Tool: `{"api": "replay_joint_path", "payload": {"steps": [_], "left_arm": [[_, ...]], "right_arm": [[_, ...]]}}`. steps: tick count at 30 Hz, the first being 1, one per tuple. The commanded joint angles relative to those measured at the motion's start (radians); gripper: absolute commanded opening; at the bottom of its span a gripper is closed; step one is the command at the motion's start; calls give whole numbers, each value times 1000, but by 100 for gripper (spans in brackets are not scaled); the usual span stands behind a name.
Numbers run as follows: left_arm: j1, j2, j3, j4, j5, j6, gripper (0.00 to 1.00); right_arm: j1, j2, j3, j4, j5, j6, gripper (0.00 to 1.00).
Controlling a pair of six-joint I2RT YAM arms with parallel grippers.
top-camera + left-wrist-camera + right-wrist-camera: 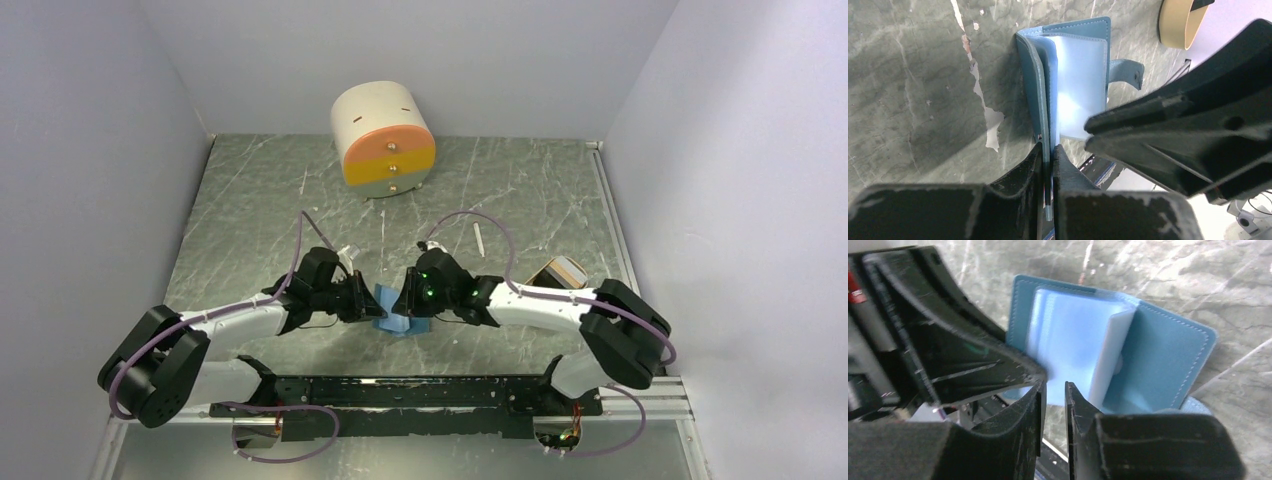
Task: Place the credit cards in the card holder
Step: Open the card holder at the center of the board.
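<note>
Card holder (397, 318) is sitting at approx 6 o'clock on the marble-look table (250, 210), near the front edge and right between the two claws. It is standing open like a book. Outside cover is showing dark teal-blue w/ stitched edges, inside is lighter blue. A stack of clear sleeves (1080, 75) is fanning out from the spine and catching glare. A strap tab (1126, 71) w/ a snap is sticking out at 3 o'clock of the holder in the left wrist view.

Left gripper (1048, 150) is coming in from 9 o'clock, fingers pressed together on the edge of the teal cover and holding that flap upright. Left arm (235, 322) is lying low and stretched toward centre, wrist tilted down toward the table.

Right gripper (1054, 385) is reaching in from 3 o'clock, its tips sitting at the sleeves' edge. The fingers are nearly together w/ only a slim gap. Can't tell whether a sleeve is actually being pinched. Right arm (540, 305) is mirroring the left one, elbow back at approx 4 o'clock.

Beyond that, a beige tray (563, 271) is resting at 3 o'clock of the holder, well apart from it. A cream drum-shaped drawer unit (383, 135) w/ orange front is standing at 12 o'clock, by the back wall.
</note>
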Motion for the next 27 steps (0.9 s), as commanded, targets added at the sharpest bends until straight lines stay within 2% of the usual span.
{"api": "replay_joint_path", "payload": {"steps": [1, 5, 8, 11, 15, 22, 27], "left_arm": [[2, -5, 21, -27, -22, 17, 12], [17, 16, 26, -48, -23, 12, 18], [52, 28, 0, -17, 11, -20, 27], [107, 20, -42, 78, 102, -49, 39], [131, 16, -32, 126, 179, -13, 50], [131, 45, 21, 91, 194, 31, 51], [131, 42, 32, 61, 189, 58, 53]], "right_arm": [[1, 60, 41, -78, 94, -31, 23], [-2, 103, 1, -69, 127, -51, 22], [-2, 131, -26, -38, 127, -48, 21], [-1, 151, -43, 3, 94, -47, 20], [0, 139, -53, 51, 26, -44, 20], [-1, 157, -26, 76, 2, -32, 20], [2, 184, 15, 32, -9, -29, 21]]}}
